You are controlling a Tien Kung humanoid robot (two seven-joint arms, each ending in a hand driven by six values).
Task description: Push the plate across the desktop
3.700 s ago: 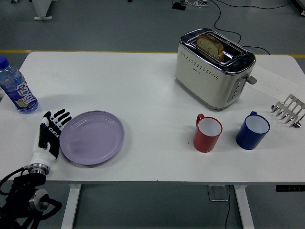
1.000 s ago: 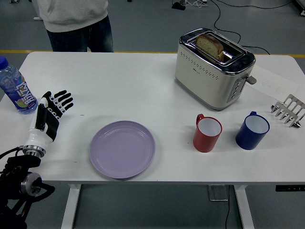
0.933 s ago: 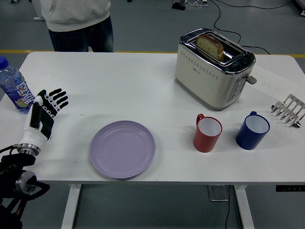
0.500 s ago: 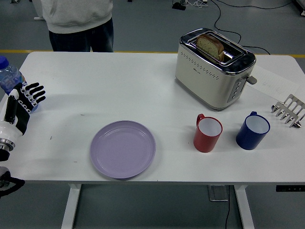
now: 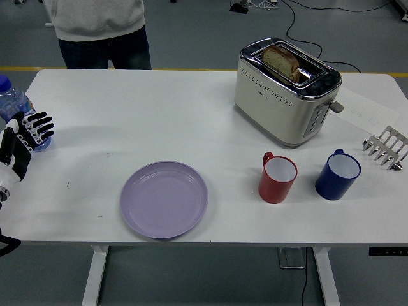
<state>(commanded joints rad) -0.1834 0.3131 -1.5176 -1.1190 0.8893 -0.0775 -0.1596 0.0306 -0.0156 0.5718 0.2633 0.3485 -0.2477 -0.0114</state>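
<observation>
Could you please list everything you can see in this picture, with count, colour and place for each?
plate: one, lilac, near edge of the table, left of centre.
red mug: one, red with white inside, right of the plate.
blue mug: one, dark blue with white inside, right of the red mug.
toaster: one, cream and chrome, far right part.
bread slice: one, brown, in the toaster's slot.
toast rack: one, silver, right edge.
water bottle: one, clear with blue cap, far left.
table: one, white.
person: one, light top and dark trousers, far side, top left.
left hand: one, black and white, fingers spread, at the left edge in front of the bottle.
</observation>
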